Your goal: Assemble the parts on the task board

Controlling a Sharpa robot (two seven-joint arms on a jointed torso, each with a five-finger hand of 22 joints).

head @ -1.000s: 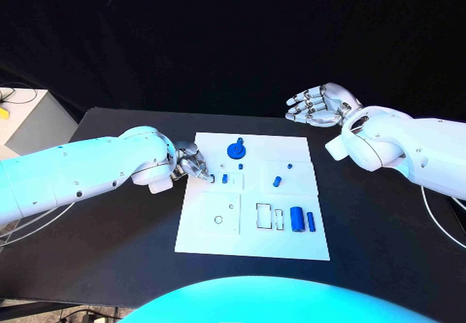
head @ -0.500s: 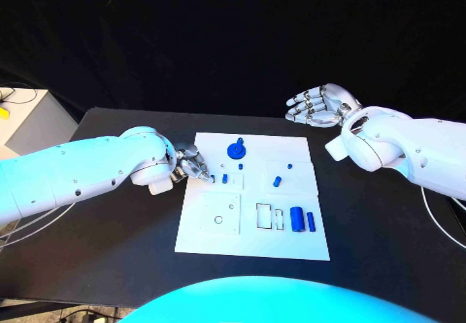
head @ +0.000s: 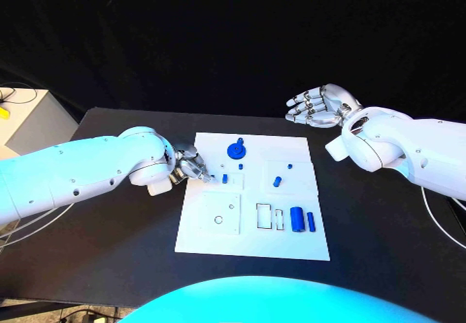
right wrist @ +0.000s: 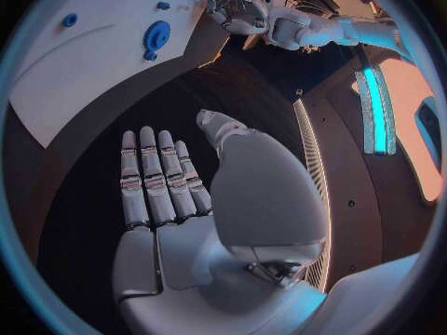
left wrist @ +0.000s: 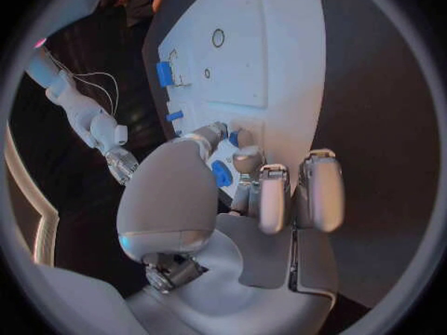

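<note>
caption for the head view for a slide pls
Left hand works at the left edge of the white task board beside small blue parts, while the right hand hovers open beyond the board.

I count one white task board (head: 252, 222), at least seven blue parts on it, one being the round knobbed part (head: 236, 150), and two hands.

A robotics lab: a black table (head: 107, 222) under dark drapes, with a white task board (head: 209, 232) laid out.
</note>
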